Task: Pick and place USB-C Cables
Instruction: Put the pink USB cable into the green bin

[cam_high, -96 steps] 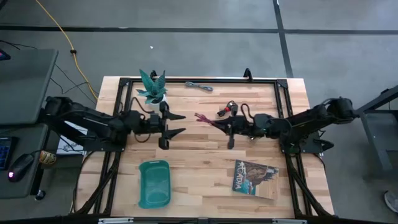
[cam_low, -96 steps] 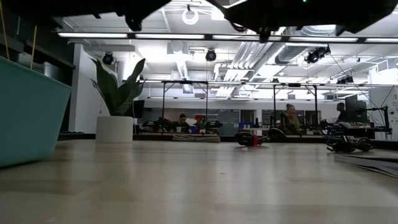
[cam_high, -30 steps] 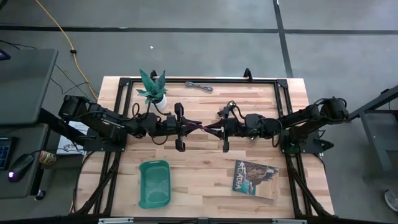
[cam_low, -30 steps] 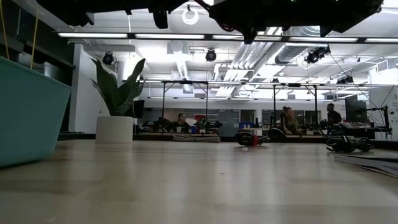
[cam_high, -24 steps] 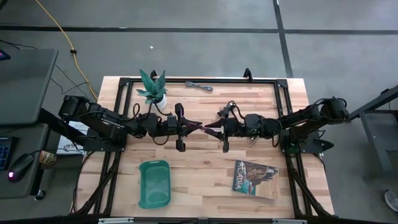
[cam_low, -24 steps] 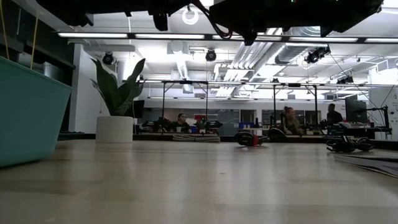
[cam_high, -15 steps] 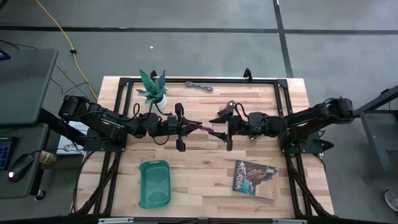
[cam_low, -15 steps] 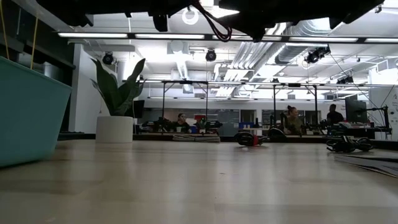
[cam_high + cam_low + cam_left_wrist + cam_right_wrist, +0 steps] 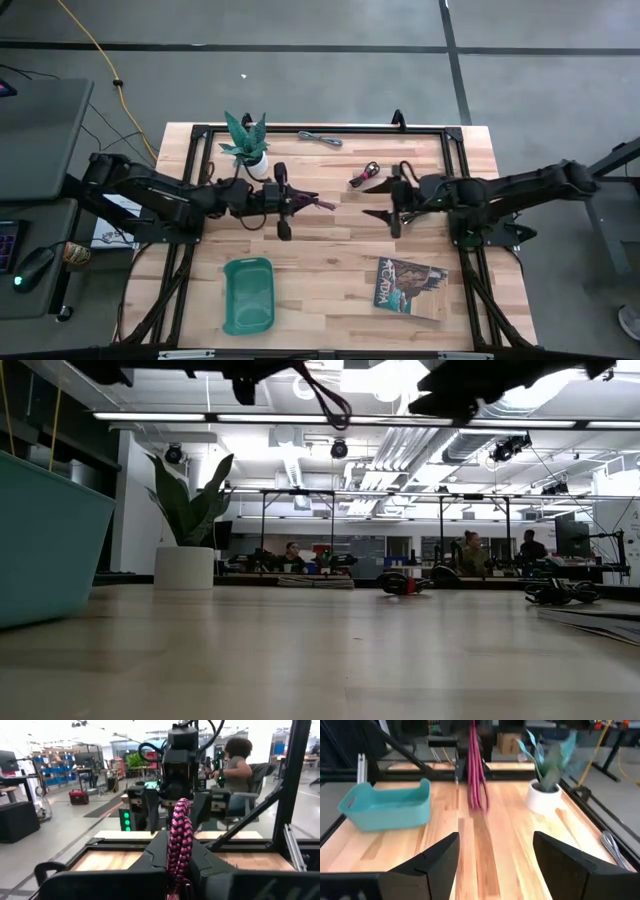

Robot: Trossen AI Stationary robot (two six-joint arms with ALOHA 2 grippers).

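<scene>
Maroon cable: the maroon-purple cable [image 9: 179, 832] hangs clamped in the left claw [image 9: 300, 201], lifted above the middle of the surface [image 9: 330, 270], left of centre.
Right claw: the right claw [image 9: 378, 200] hovers right of centre with its fingers spread apart and nothing between them.
Done so far: by my reading, one of four cables is picked up; the teal tray [image 9: 248, 295] at the near left looks empty from above.
Left to do: the black-and-red cable [image 9: 364, 175] lies far of the right claw, a dark cable lies under that claw, and the grey cable [image 9: 320, 139] lies at the far edge; all remain untouched.
Open room: bare wood lies between the left claw and the tray.
Edges: the potted plant [image 9: 246, 143] stands just far-left of the left arm; the magazine [image 9: 410, 287] lies near right, well apart from the tray.
</scene>
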